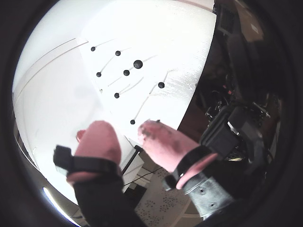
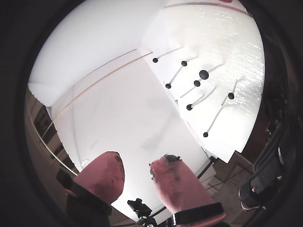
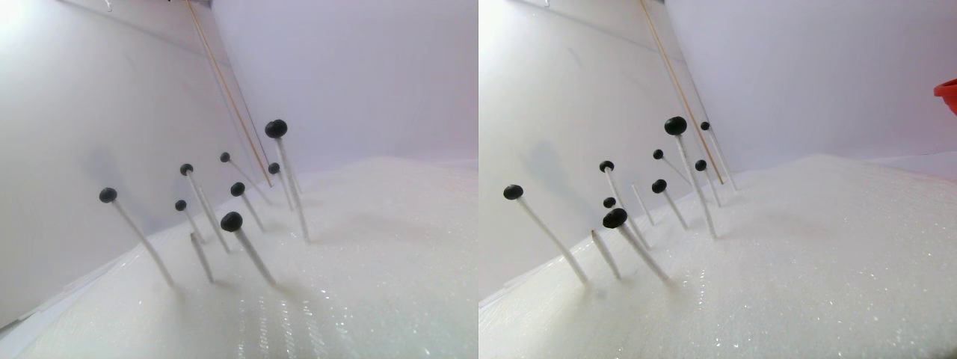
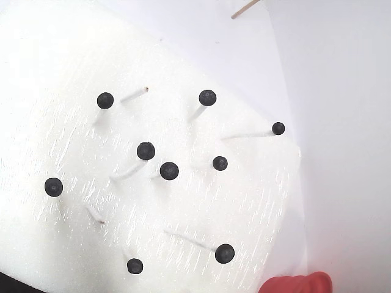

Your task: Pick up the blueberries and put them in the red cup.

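Note:
Several blueberries (image 4: pixel 169 171) sit on top of thin white sticks stuck in a white foam slab (image 4: pixel 55 79). They show as small dark balls in both wrist views (image 1: pixel 138 64) (image 2: pixel 203 74) and in the stereo pair view (image 3: pixel 276 129). My gripper (image 1: pixel 124 126) (image 2: pixel 138 163) has pink fingertips (image 1: pixel 154 135) that stand apart with nothing between them. It is open and hangs well off from the berries, over the slab's near edge. Only a part of the red cup (image 4: pixel 299 284) shows at the bottom right of the fixed view, and its rim (image 3: pixel 948 93) peeks in at the stereo pair's right edge.
A bare stick (image 3: pixel 200 254) without a berry stands among the others. White walls close in behind the slab, with a thin wooden rod (image 3: pixel 224 82) leaning on one. Dark equipment (image 1: pixel 236 137) and floor lie beyond the slab's edge in a wrist view.

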